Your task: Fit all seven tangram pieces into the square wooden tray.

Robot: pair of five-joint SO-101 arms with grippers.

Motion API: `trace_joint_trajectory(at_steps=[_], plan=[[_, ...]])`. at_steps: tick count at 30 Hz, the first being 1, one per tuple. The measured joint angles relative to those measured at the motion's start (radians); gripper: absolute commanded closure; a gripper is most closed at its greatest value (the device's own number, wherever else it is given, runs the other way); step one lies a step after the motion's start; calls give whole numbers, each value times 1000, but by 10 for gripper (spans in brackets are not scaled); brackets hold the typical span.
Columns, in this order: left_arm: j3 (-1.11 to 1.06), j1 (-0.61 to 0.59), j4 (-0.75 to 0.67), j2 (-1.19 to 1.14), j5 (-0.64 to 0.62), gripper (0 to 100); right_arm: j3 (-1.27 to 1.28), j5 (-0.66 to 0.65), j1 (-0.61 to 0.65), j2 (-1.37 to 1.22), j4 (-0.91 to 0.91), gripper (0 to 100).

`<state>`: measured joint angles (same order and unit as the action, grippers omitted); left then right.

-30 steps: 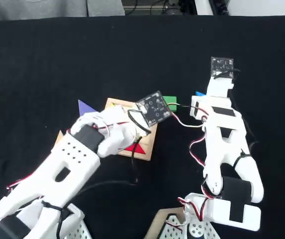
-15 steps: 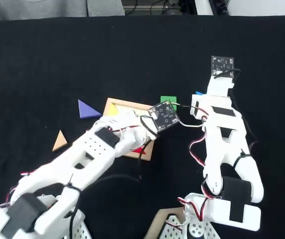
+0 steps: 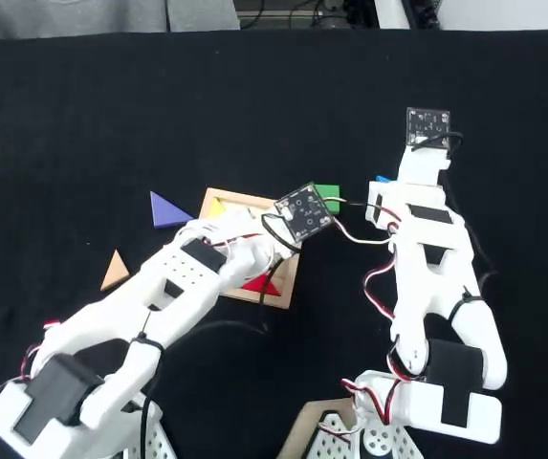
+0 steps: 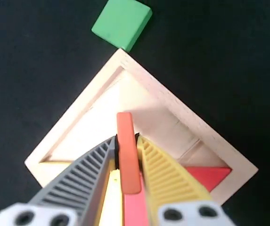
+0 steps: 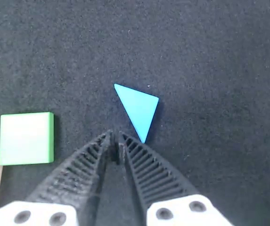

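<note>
Left hand (image 4: 126,140) pinches an orange-red piece (image 4: 124,126) edge-up over the wooden tray (image 4: 179,107). Green square (image 4: 121,22) sits at the tray's 2 o'clock. Right hand (image 5: 115,137) is pressed together, blue triangle (image 5: 138,107) just beside its tips.

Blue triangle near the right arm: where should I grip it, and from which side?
Probably from straight above: the blue triangle lies flat on the cloth with free space all round. Open the right gripper, whose jaws are shut, and set one jaw on the long edge, the other at the opposite corner.
</note>
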<state>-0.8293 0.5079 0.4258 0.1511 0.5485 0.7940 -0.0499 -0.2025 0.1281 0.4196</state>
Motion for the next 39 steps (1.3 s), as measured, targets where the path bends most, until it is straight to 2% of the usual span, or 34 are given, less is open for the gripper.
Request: trace_joint_trajectory(at_steps=[8,14,20,26,32,39], plan=[[2,0,-75,-114,0,938,0,0,0,0,0,987],[2,0,-75,-118,0,937,0,0,0,0,0,987],[2,18,-75,-118,-2,886,0,0,0,0,0,987],[2,54,-74,-118,-54,884,0,0,0,0,0,987],[41,60,14,-118,-60,884,0,0,0,0,0,987],[138,68,143,-118,-126,884,0,0,0,0,0,987]])
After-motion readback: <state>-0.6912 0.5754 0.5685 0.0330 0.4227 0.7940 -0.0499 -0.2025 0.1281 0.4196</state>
